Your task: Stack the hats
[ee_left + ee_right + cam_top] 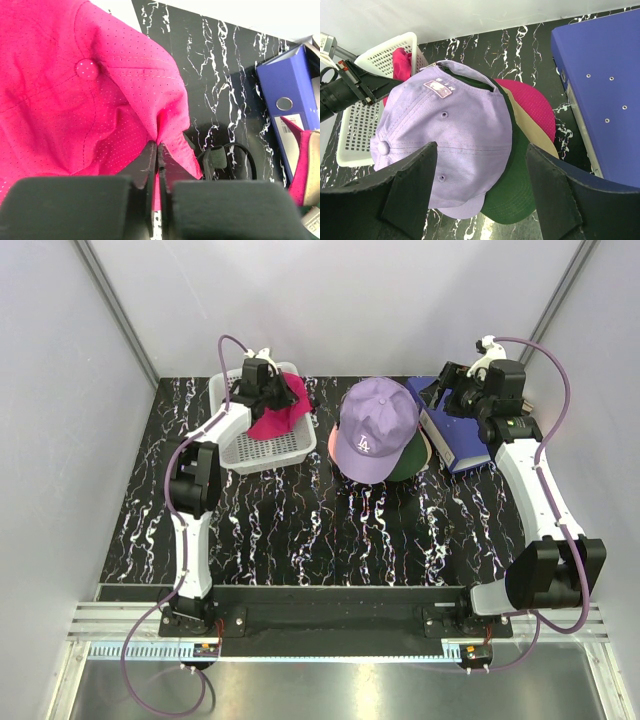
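A lavender cap with a white logo tops a stack of caps at the table's middle; a dark green brim and a pink edge show under it. In the right wrist view the lavender cap lies over green, tan and magenta brims. My left gripper is shut on a magenta cap over the white mesh basket; its fingers pinch the fabric. My right gripper is open and empty, above and to the right of the stack.
A blue binder lies at the right of the stack, also in the right wrist view and left wrist view. The basket stands at the back left. Grey walls close the back and sides.
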Motion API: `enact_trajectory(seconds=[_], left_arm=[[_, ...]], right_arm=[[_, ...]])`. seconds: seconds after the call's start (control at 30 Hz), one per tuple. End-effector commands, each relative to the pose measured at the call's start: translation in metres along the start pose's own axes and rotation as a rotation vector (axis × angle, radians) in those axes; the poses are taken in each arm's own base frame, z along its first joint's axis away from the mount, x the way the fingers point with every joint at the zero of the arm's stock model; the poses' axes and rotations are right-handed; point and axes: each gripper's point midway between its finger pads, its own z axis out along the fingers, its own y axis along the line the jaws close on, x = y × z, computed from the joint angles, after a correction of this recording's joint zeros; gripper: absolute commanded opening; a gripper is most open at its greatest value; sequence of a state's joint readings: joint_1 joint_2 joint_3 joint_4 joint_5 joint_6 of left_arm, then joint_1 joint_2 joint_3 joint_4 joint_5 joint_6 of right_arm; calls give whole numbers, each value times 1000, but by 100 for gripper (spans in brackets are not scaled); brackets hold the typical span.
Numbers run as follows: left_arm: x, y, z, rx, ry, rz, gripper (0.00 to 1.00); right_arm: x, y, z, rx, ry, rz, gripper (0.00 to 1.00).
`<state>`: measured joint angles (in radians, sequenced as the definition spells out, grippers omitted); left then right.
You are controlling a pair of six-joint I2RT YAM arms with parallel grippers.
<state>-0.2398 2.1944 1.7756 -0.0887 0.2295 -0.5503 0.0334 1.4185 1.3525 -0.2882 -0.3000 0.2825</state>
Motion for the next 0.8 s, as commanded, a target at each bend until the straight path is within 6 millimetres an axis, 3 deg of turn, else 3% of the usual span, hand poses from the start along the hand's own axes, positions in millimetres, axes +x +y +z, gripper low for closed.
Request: enact_trajectory(seconds=[0.0,0.07,0.1,0.17,0.2,0.3,0.43,0.53,0.77], left_arm=[[-38,-33,-20,107,-89,39,0],[-41,-39,-27,122,-103,37,0],[-56,-51,-41,139,-144,39,0],[-65,-56,-54,140,-177,38,0],[-81,-68,-72,144,-227,46,0],[-99,-77,-100,117,-290,79,0],[-95,-72,-117,63,-275,76,0],[-83,-58,-115,25,-250,79,0],[-71,-56,-129,28,-198,49,0]], right_arm=[[-11,10,-5,-27,-27,-16,79],[-12,10,-7,-26,-34,-19,79],[-13,11,-7,-28,-35,-21,79],[-15,12,-10,-30,-43,-27,79],[-16,14,-11,-35,-46,-30,79],[-27,24,-17,-65,-70,-33,78],[-43,35,-24,-93,-115,-39,78],[-40,36,-22,-106,-112,-31,78],[-31,40,-23,-136,-87,-1,77]])
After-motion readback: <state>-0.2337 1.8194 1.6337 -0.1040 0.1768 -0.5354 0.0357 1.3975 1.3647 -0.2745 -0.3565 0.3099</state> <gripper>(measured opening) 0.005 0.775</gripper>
